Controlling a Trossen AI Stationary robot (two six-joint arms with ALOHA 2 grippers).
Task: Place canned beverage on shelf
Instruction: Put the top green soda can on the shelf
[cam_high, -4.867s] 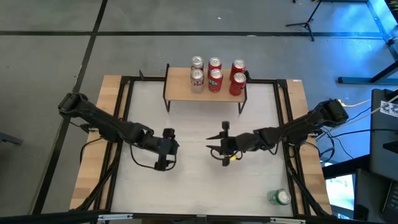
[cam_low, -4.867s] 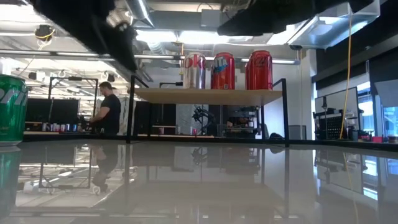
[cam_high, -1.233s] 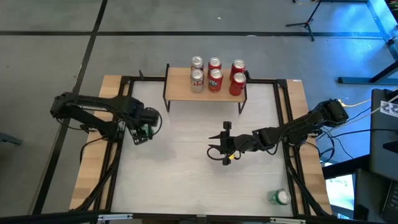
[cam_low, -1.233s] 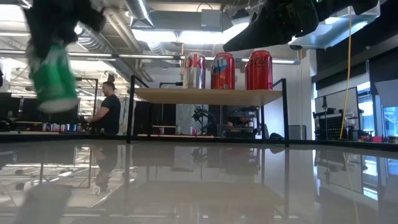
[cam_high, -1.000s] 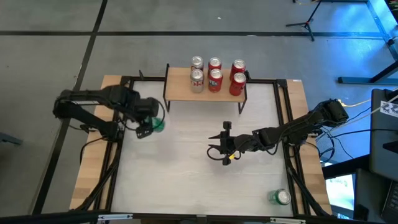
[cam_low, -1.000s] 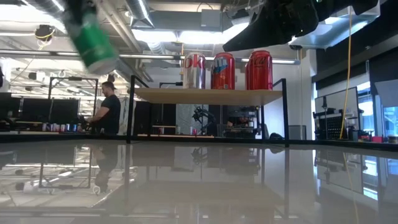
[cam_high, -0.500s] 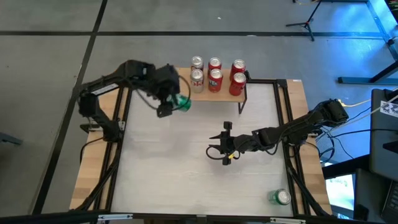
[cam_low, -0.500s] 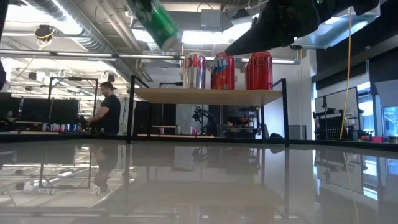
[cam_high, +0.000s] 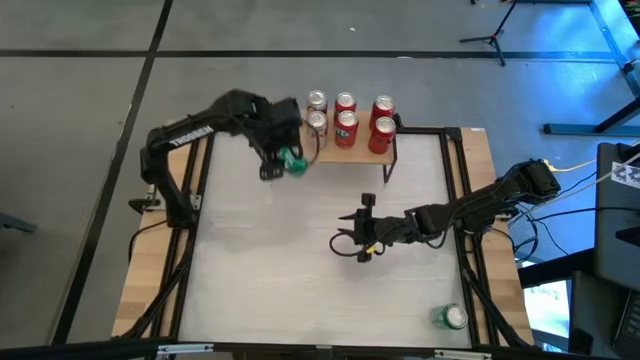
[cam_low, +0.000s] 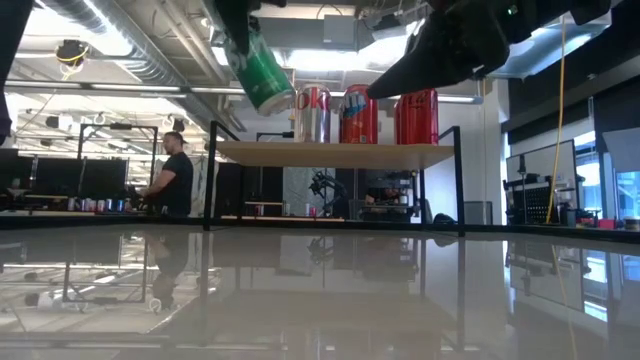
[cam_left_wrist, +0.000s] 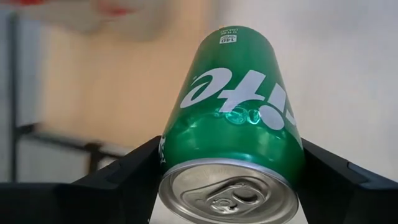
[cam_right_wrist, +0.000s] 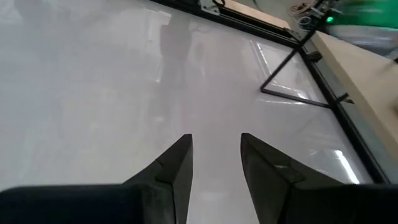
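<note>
A green can (cam_left_wrist: 239, 118) hangs in the air by the shelf's left end, with my left gripper (cam_high: 288, 162) shut on it. In the low view the green can (cam_low: 260, 65) is tilted and higher than the shelf top. The shelf (cam_high: 335, 152), light wood on thin black legs, stands at the table's far edge and carries several red and silver cans (cam_high: 346, 125), standing upright on their bases. My right gripper (cam_right_wrist: 216, 155) waits over the middle of the table (cam_high: 350, 240), open, with nothing between its fingers. My left gripper pinches the green can between its two fingers (cam_left_wrist: 127, 171), on opposite side walls near the lid end (cam_left_wrist: 171, 149). The fingers come steeply from above. The can is lifted clear and hangs tilted, lid end up toward the wrist and base pointing down and away.
A second green can (cam_high: 450, 317) stands at the table's near right corner. Black frame rails (cam_high: 195, 200) run along the table's sides. Bare white tabletop (cam_high: 270, 270) lies in front of the shelf. A person (cam_low: 178, 180) stands in the room behind.
My left gripper has carried the green can from the table's left side toward the far edge and to the right, rising clearly, up to the shelf's left end. The wrist has rolled and the can now hangs tilted in the hold. The right arm has dipped slightly.
</note>
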